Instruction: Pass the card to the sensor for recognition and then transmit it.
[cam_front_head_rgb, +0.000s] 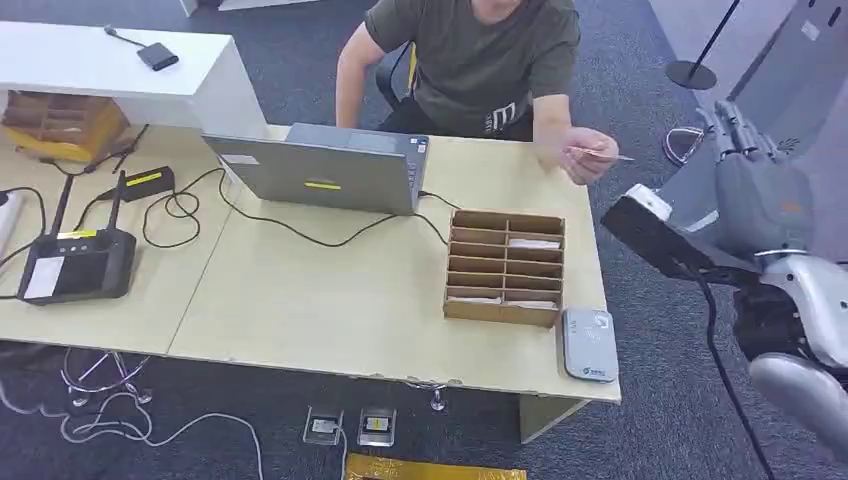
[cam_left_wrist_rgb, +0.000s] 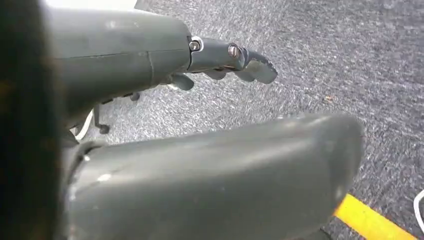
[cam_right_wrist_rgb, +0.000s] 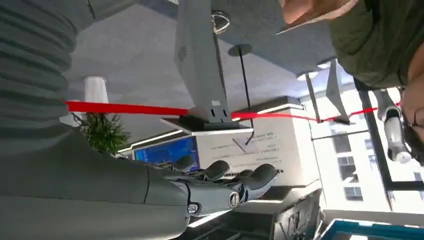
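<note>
my right hand (cam_front_head_rgb: 745, 135) is raised beside the desk's (cam_front_head_rgb: 330, 300) right end, fingers (cam_right_wrist_rgb: 260, 176) loosely extended and apart, grasping nothing. my left hand (cam_left_wrist_rgb: 220, 57) hangs over grey carpet (cam_left_wrist_rgb: 350, 60), fingers slightly curled, nothing in them. the card (cam_front_head_rgb: 600, 154) is pinched in the person's hand (cam_front_head_rgb: 588, 156), held out past the far right corner of the desk, near my right hand but not touching it. the sensor (cam_front_head_rgb: 589, 343), a small grey pad, lies flat at the desk's near right corner, just beside the cardboard sorting box (cam_front_head_rgb: 505, 266). a grey laptop (cam_front_head_rgb: 325, 168) stands open at the far edge, in front of the seated person.
</note>
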